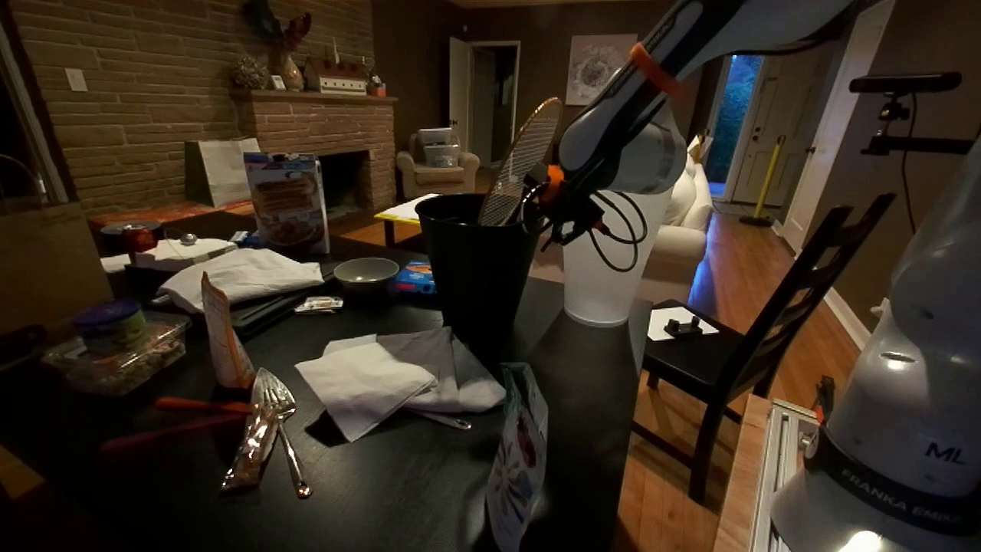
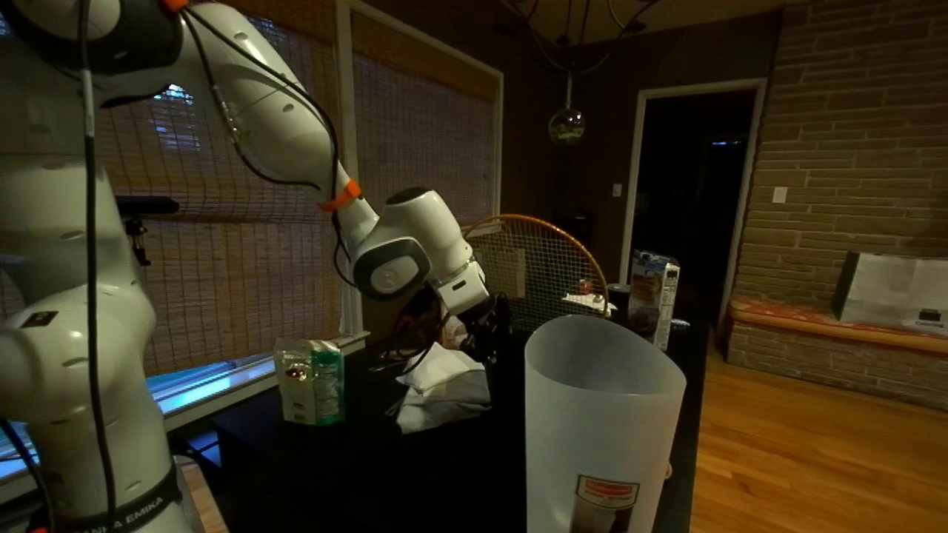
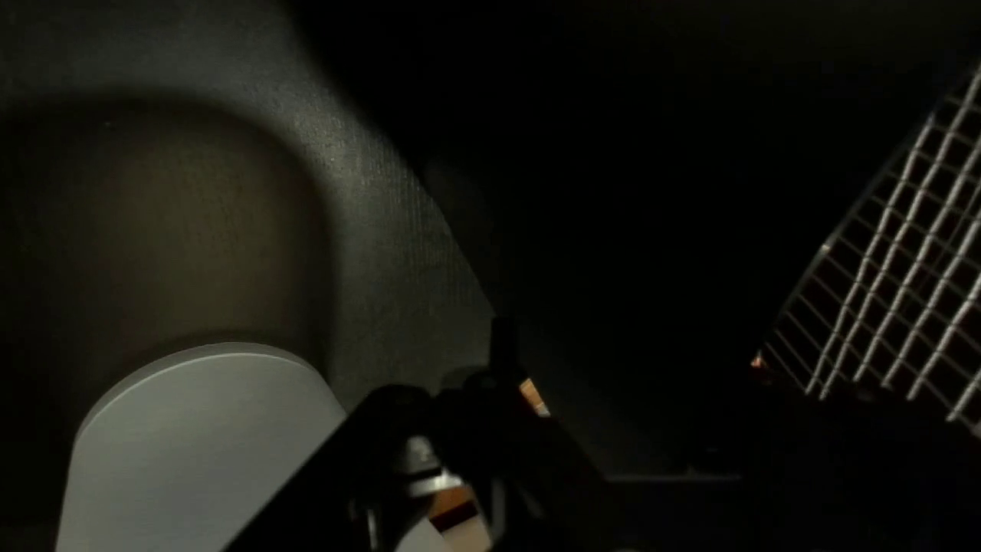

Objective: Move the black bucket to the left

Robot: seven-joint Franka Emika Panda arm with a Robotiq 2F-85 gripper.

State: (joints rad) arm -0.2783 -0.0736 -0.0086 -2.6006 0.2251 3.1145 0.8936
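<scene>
Cloth: likely to snag if a leftward slide stays low.
Bucket: stands on the tabletop, between cloth and bin.
Racket: leans inside; a jerk could tip both.
Hand: at the bucket's top (too dark to tell whether spread or pinching); a one-sided hold might slip.

Dim throughout — the wrist view nearly black.
</scene>
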